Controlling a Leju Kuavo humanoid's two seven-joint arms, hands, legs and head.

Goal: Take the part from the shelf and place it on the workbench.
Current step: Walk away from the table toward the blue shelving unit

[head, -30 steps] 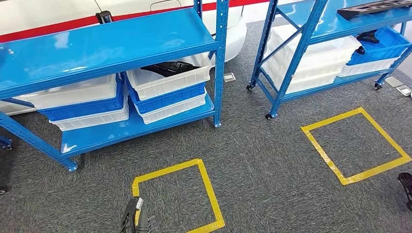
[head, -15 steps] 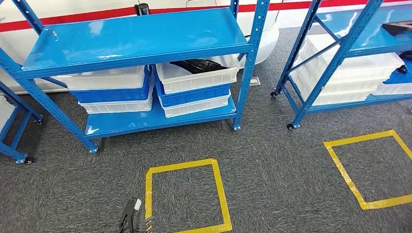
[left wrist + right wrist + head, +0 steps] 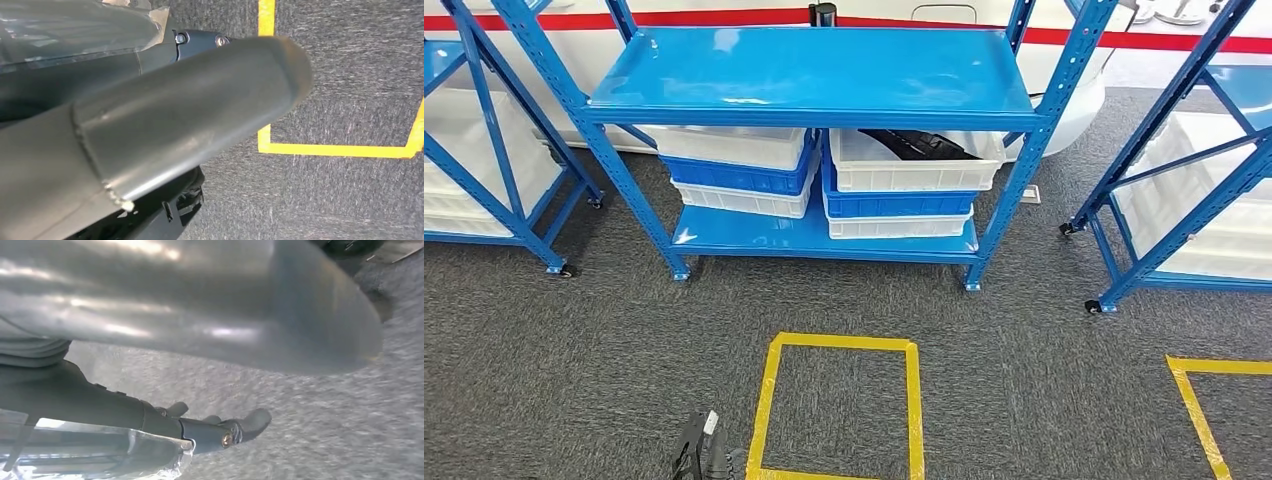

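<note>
Two hands: our left hand and right hand hang low over the carpet, holding nothing we can see; the right is fully spread, but how far the left is spread, we cannot tell.
Part: black part lies in the top white bin on the shelf, reachable from the front.
Stage: approach, we judge.

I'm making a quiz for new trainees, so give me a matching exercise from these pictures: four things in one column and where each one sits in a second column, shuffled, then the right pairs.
Things:
1. black part
2. yellow tape square
3. left stack of bins
4. left hand

Places:
A. on the carpet in front of the shelf
B. in the top white bin of the right stack
C. low at the head view's near edge, beside the tape
D. on the lower shelf, left of the other stack

Pairs: 1-B, 2-A, 3-D, 4-C
</note>
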